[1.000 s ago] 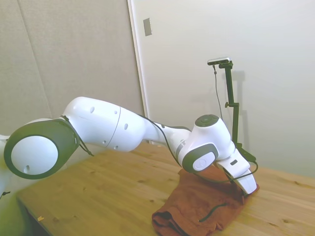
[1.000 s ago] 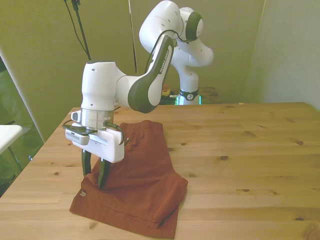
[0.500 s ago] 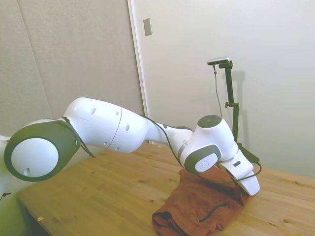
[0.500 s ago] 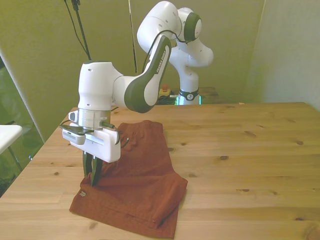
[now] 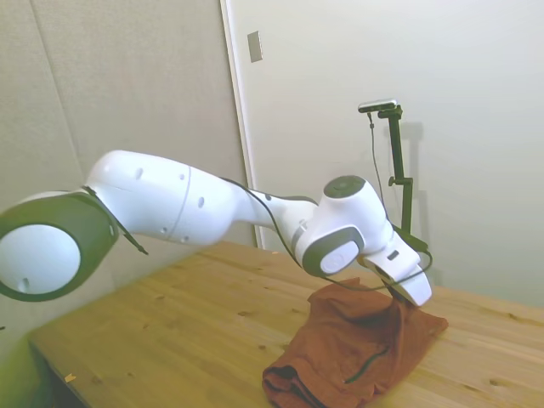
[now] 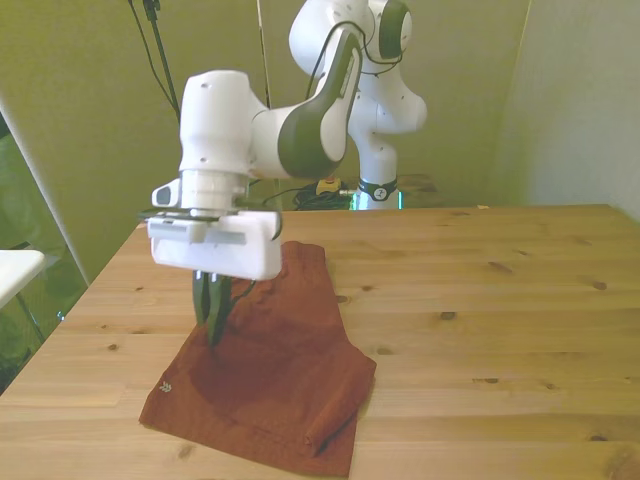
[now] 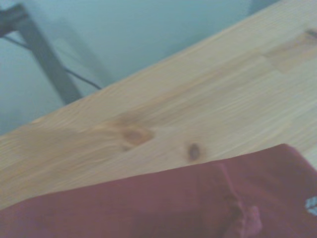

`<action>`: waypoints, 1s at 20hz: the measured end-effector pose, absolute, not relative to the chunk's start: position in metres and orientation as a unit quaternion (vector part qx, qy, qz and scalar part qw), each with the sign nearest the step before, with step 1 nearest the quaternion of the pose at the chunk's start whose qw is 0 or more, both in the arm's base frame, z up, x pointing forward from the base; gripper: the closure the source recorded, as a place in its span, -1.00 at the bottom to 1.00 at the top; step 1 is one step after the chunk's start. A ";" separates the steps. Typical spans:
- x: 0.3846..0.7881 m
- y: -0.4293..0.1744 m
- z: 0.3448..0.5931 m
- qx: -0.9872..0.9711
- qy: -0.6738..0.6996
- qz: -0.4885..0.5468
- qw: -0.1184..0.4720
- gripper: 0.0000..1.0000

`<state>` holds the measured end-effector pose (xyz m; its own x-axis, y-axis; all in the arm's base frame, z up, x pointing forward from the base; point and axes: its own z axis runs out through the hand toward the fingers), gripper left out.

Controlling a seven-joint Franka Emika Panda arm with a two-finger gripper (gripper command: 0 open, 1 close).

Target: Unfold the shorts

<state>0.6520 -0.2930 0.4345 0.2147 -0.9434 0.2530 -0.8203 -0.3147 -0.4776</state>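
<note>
The rust-red shorts (image 6: pixel 290 375) lie folded on the wooden table (image 6: pixel 500 300) toward the front view's left. My gripper (image 6: pixel 212 330) is shut on a pinch of their top layer, and the cloth rises in a tent up to the fingers. From the side, the shorts (image 5: pixel 348 353) peak up under the gripper (image 5: pixel 393 302), and a short dark zipper line (image 5: pixel 367 364) shows on the near part. The wrist view shows an edge of the shorts (image 7: pixel 173 208) lying over bare wood (image 7: pixel 198 114).
The table's edge at the front view's left (image 6: pixel 75 320) runs close to the shorts. A white surface (image 6: pixel 15 265) stands just beyond that edge. Bare table wood stretches to the front view's right (image 6: pixel 520 350).
The fingers went from open over the shorts to shut on the cloth. The hand then rose and shifted slightly toward the front view's right, pulling the top layer up.
</note>
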 end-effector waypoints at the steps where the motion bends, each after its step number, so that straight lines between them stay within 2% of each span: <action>1: 0.649 -0.272 0.444 -0.779 0.559 -0.256 0.124 1.00; 4: 0.642 -0.189 0.458 -0.813 0.505 -0.264 0.117 1.00; 6: 0.621 -0.126 0.443 -0.836 0.477 -0.253 0.100 1.00; 9: 0.621 -0.106 0.444 -0.845 0.460 -0.259 0.085 1.00; 13: 0.623 -0.015 0.439 -0.865 0.416 -0.271 0.078 1.00; 16: 0.618 0.053 0.422 -0.880 0.382 -0.273 0.068 1.00; 20: 0.610 0.104 0.382 -0.898 0.351 -0.261 0.043 1.00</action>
<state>0.6100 0.1035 0.3816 0.6171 -0.6531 0.4389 -0.6077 -0.7499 -0.2614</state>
